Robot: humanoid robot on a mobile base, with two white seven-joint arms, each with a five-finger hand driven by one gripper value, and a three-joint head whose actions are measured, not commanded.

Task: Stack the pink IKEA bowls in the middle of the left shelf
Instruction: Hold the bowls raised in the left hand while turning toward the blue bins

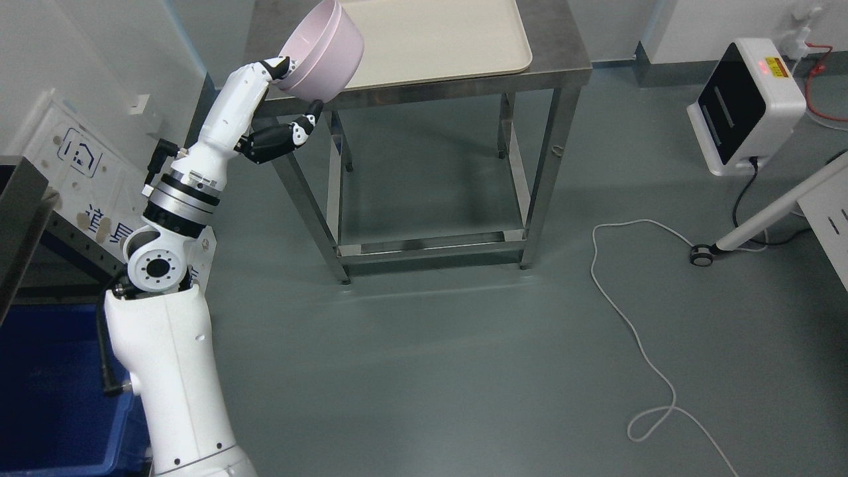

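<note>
My left hand (295,93) is raised at the upper left, shut on a pink bowl (324,50). It holds the bowl tilted in the air, in front of the near left corner of a steel table (563,66). The fingers grip the bowl's rim and its underside. The bowl's opening faces up and to the left. The shelf named in the task does not show clearly; only a dark steel edge (20,218) is at the far left. My right arm is out of view.
A cream tray (450,33) lies on the steel table. A blue bin (46,397) is at the lower left. A white device (742,106) and a wheeled stand leg (762,222) are at the right. A white cable (636,331) loops over the grey floor.
</note>
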